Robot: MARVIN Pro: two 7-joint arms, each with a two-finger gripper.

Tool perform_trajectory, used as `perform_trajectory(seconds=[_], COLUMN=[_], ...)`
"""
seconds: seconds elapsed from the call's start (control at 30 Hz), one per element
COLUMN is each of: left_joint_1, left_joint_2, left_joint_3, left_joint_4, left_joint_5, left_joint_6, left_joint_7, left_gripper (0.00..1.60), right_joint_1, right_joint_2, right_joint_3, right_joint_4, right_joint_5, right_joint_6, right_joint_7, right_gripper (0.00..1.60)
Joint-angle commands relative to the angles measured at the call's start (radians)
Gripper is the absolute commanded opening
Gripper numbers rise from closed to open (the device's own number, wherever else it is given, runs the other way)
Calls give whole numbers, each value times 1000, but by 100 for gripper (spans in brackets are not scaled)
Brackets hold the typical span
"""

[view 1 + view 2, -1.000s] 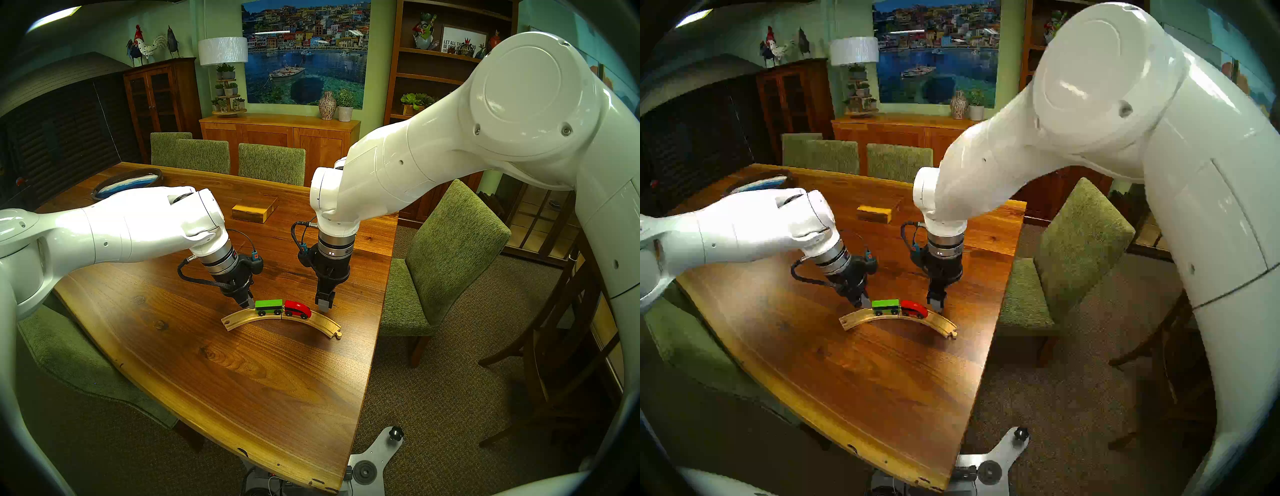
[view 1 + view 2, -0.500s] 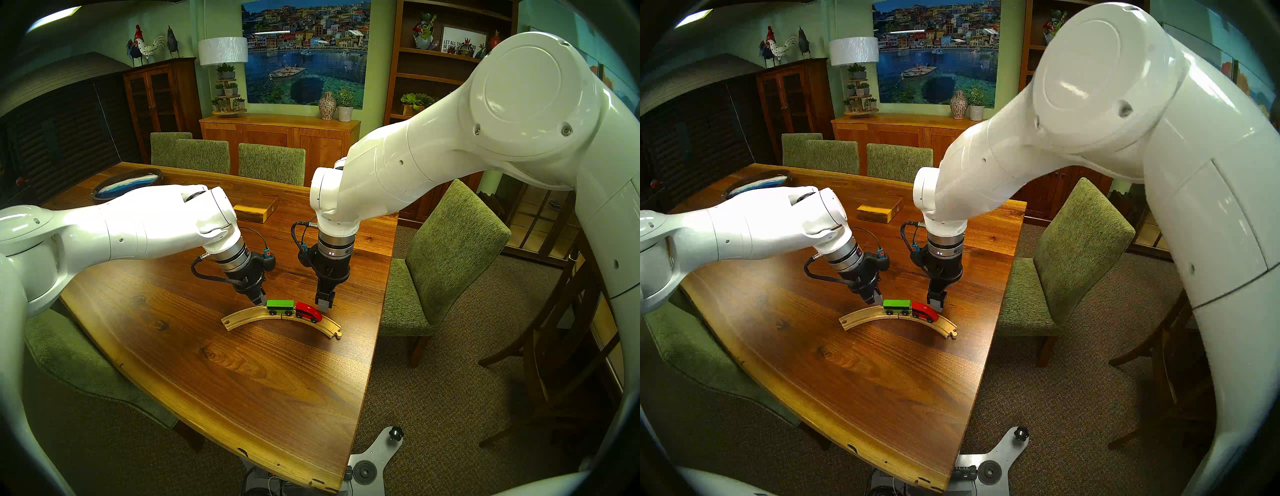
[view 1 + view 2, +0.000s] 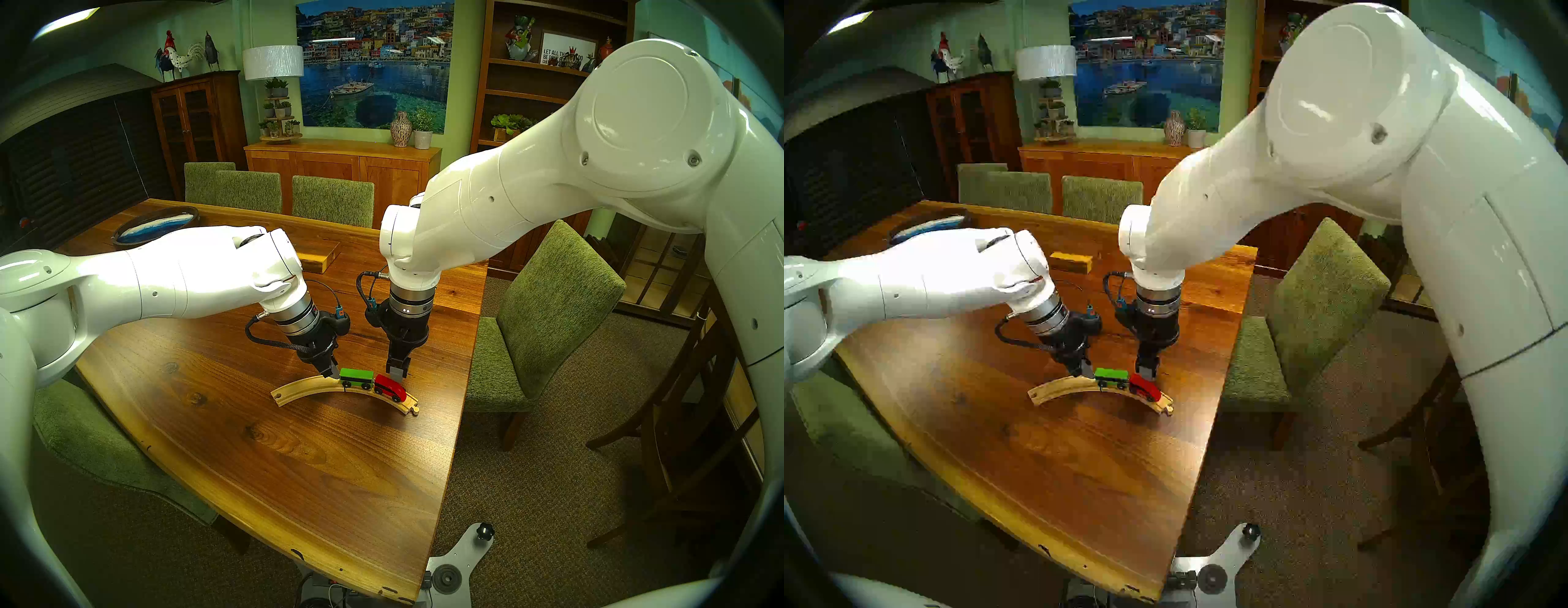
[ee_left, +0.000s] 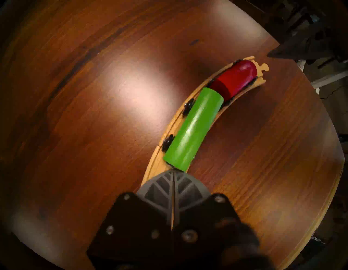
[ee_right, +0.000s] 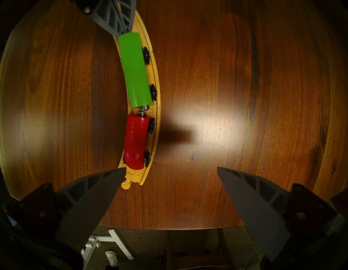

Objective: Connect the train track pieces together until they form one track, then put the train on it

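The two pale-wood track pieces lie joined as one arc-shaped track (image 3: 303,385) (image 3: 1055,386) (image 4: 153,166) (image 5: 155,75) on the table. The train stands on its right half: a green carriage (image 3: 356,376) (image 3: 1110,375) (image 4: 194,128) (image 5: 134,69) coupled to a red engine (image 3: 390,386) (image 3: 1144,386) (image 4: 235,79) (image 5: 135,141) near the peg end. My left gripper (image 3: 333,373) (image 3: 1086,372) (image 4: 173,172) is shut and empty, its tip against the carriage's rear end. My right gripper (image 3: 399,373) (image 3: 1148,371) (image 5: 170,169) hangs open just beyond the engine, holding nothing.
A rectangular wooden block (image 3: 318,260) lies further back, partly hidden by my left wrist. A dark round dish (image 3: 157,223) sits at the far left. The table's right edge (image 3: 464,382) and a green chair (image 3: 547,310) are close to the track's peg end.
My shut left gripper has slid right along the track, pushing the train from the arc's middle toward the peg end. The right arm has stayed still.
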Motion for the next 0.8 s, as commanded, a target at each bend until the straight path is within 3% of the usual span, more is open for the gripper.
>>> perform_trajectory(seconds=[0.0, 0.27, 0.33, 0.4, 0.43, 0.5, 0.77], left_joint_1=[-54, -85, -106, -121, -128, -141, -189], left_joint_2=[57, 144, 191, 217, 221, 260, 363], left_joint_3=[-14, -14, -18, -14, -9, -9, 16], left_joint_4=[4, -28, -62, -82, -82, -113, -185], left_joint_5=[16, 34, 41, 46, 49, 60, 108], left_joint_6=[-3, -7, -16, -18, -20, -26, -57], left_joint_7=[0, -16, -38, -54, -64, -81, -151], left_gripper=[23, 13, 19, 55, 82, 160, 160], right_joint_1=[31, 30, 29, 29, 29, 29, 29], right_joint_2=[8, 8, 8, 7, 7, 7, 8], right_joint_3=[3, 3, 3, 3, 3, 3, 3], right_joint_4=[13, 13, 14, 14, 14, 14, 14], right_joint_5=[-1, -1, -1, -1, -1, -1, -2], right_joint_6=[-1, -1, -1, -1, -1, -1, -1], right_joint_7=[-1, -1, -1, -2, -2, -2, -2], right_gripper=[160, 160, 160, 160, 160, 160, 160])
